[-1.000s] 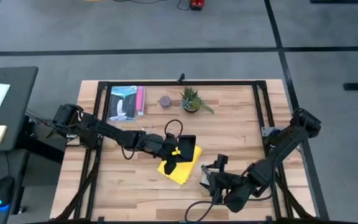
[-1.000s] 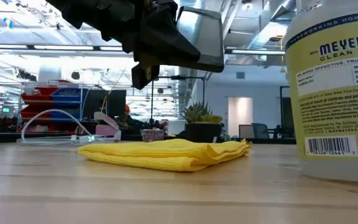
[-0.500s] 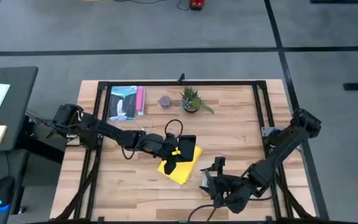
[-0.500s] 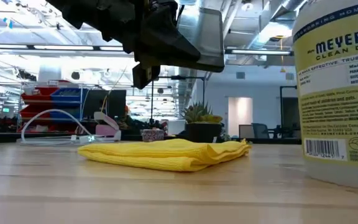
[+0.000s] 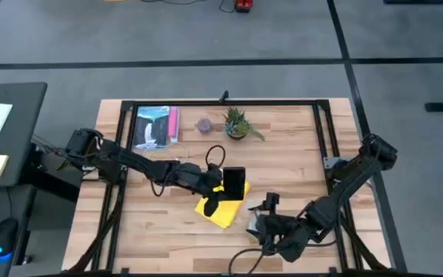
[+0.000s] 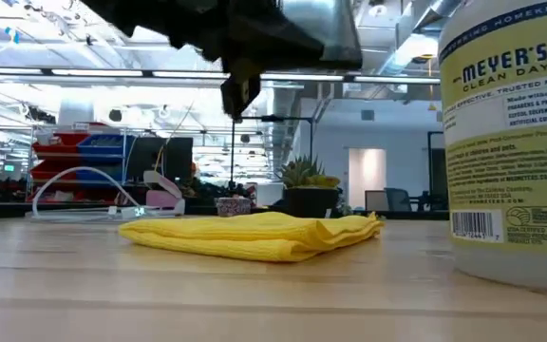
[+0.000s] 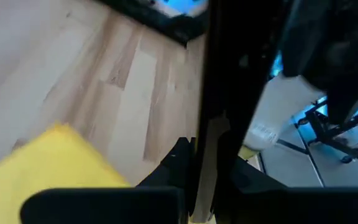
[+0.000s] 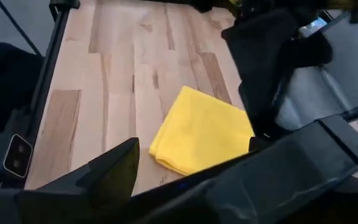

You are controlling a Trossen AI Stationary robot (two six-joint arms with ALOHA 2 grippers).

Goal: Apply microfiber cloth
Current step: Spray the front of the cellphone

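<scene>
**Left end effector [image 5: 223, 185] clamped on phone, poised over folded cloth**

High view. Left end effector at mid-surface, closed on the black smartphone [image 5: 234, 182] and holding it directly over the far part of the microfiber cloth [image 5: 223, 211]. Cloth flat on the wooden surface [image 5: 298, 154], near its centre, one corner pointing toward the near edge. Phone probably kept over the cloth so that the screen can be brought to the fabric with little travel. Right end effector [image 5: 266, 223] low at the near right, just beside the cloth, at a pale bottle [image 5: 255, 223]. Whether clamped on that bottle cannot be told.

Low view. Cloth [image 6: 254, 235] lying loosely folded, its layered edge facing right, nothing resting on it. Phone well above it with clear air between, so no contact yet. Wiping judged not yet begun. Cleaner bottle [image 6: 506, 142] large at right, upright, apart from the cloth.

Left wrist view. Phone [image 7: 215, 93] seen edge-on as a dark bar gripped between the two fingers. Yellow cloth [image 7: 55, 162] below and to one side. Edge grip presumably chosen to leave both faces free for wiping.

Right wrist view. Cloth [image 8: 201, 134] in full view ahead, with the left arm's dark mass beyond it. Waiting position likely meant to keep clear of the left arm's working space.
</scene>
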